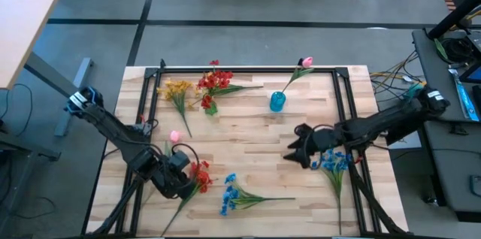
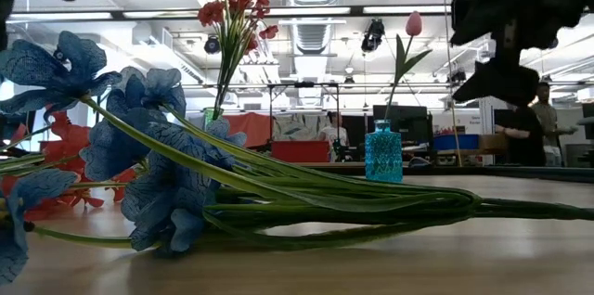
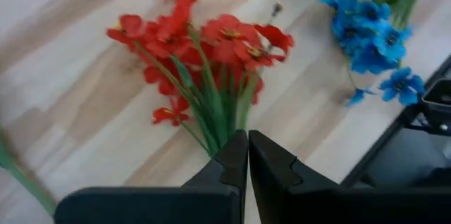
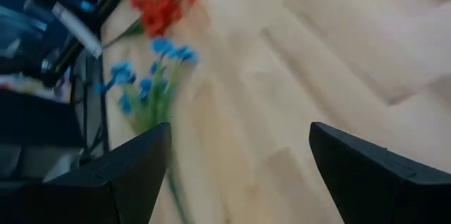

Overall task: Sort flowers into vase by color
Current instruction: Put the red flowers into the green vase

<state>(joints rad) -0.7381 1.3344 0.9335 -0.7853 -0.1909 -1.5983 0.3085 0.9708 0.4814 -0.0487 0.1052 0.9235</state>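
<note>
The left gripper [image 1: 183, 173] sits near the table's front left corner, its fingers [image 3: 232, 164] pressed together around the green stems of a red spray [image 3: 211, 55], just below the blooms; the hold looks shallow, at the very fingertips, so the thin stems could slip out or swing once the spray is lifted; a pink bud [image 1: 175, 136] lies close beside this arm and could be brushed aside. The right gripper [image 1: 298, 152] hovers right of the table's centre with its fingers spread wide and nothing between them; a blue spray [image 1: 333, 162] lies just beside it toward the right edge, and a careless descent could push it off line rather than catch it.

Another blue spray [image 1: 239, 196] rests near the front edge, its long stems trailing across the boards; these could snag on the red one if it is lifted, since the two lie close. Near the back edge a small blue vase [image 1: 277, 101] holds a pink tulip [image 1: 306, 62]; the vase is slight and the stem leans, so a knock from an arm might tip it. A second red spray [image 1: 214, 83] stands upright in a container by the back edge, with a yellow spray [image 1: 178, 89] beside it.

The table [image 1: 248, 141] is pale wooden planking inside a dark frame; beyond it the low view shows a lit workshop with desks, monitors and a person [image 2: 522, 133] standing far off.
</note>
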